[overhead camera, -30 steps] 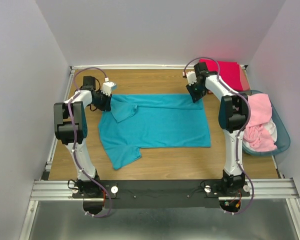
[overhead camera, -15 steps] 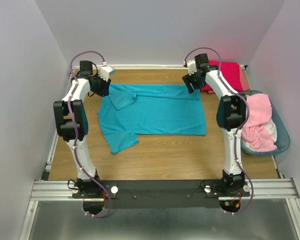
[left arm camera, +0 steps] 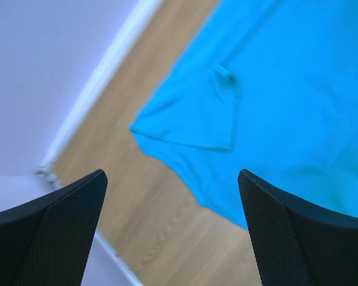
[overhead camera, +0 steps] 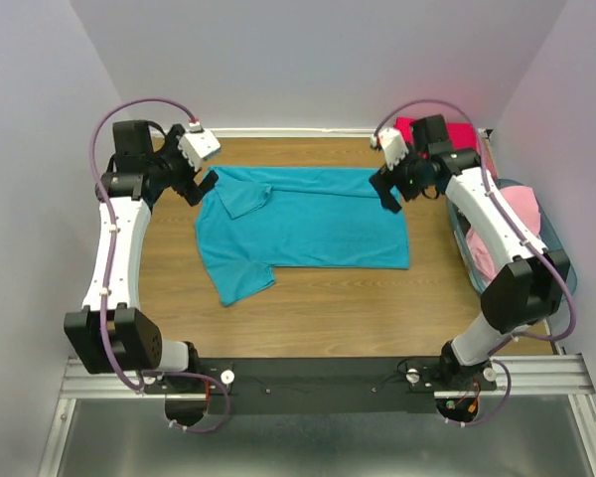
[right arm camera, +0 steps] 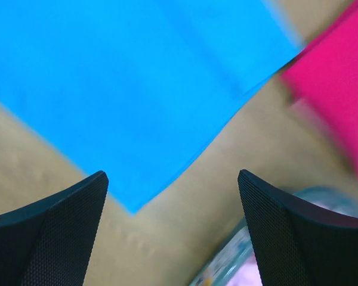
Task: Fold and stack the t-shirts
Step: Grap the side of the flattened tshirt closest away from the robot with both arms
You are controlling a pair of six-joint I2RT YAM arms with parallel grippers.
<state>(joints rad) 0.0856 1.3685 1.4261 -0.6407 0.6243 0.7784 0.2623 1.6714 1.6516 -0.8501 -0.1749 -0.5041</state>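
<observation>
A teal t-shirt [overhead camera: 303, 227] lies spread flat on the wooden table, one sleeve folded over at its upper left [left arm camera: 197, 116] and the other sticking out toward the front left. My left gripper [overhead camera: 201, 187] hangs open above the table just off the shirt's upper left corner, holding nothing. Over the shirt's upper right corner [right arm camera: 167, 77] my right gripper [overhead camera: 384, 195] is open and empty too. A crimson-pink t-shirt [overhead camera: 459, 139] lies folded at the back right [right arm camera: 340, 89]. Light pink t-shirts [overhead camera: 524, 214] are heaped in the basket.
A blue-tinted plastic basket [overhead camera: 564, 273] stands at the right edge of the table, its rim showing in the right wrist view [right arm camera: 238, 268]. White walls close in the back and both sides. The arms' rail runs along the near edge [overhead camera: 318, 376].
Both grippers have opened and let go of the teal shirt's far corners, then lifted and swung outward. The shirt's far edge was carried back and now lies flat.
</observation>
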